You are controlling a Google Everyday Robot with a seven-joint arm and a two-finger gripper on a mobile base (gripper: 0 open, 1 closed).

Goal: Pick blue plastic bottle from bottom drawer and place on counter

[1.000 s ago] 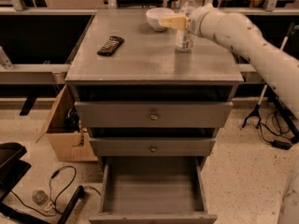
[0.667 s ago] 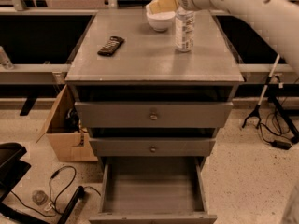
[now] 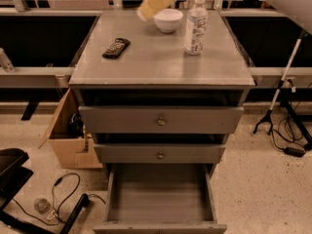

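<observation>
Three grey drawers front the cabinet. Two shallower knobbed drawers (image 3: 195, 121) are nearly closed, and the bottom drawer (image 3: 160, 196), lowest and deepest, is pulled out far below the gripper, showing a flat, plain floor between straight side walls.

The gripper (image 3: 155, 3), a blurred tan shape, hangs at the upper edge of the view, over the far edge of the counter (image 3: 146, 67). Whether it is apart or together cannot be told.

A round white bowl (image 3: 168, 19) sits just below and right of it. Farther right, apart from the gripper, the blue plastic bottle (image 3: 196, 27) stands upright on the counter just beside the bowl. It has a white screw cap and a pale label.

A flat black remote control (image 3: 116, 48) lies at an angle, left of the gripper and nearer the front.

The widest open stretch of the dull, speckled top runs along its front edge. A cardboard box (image 3: 68, 140) stands on the floor, low and left of the gripper.
</observation>
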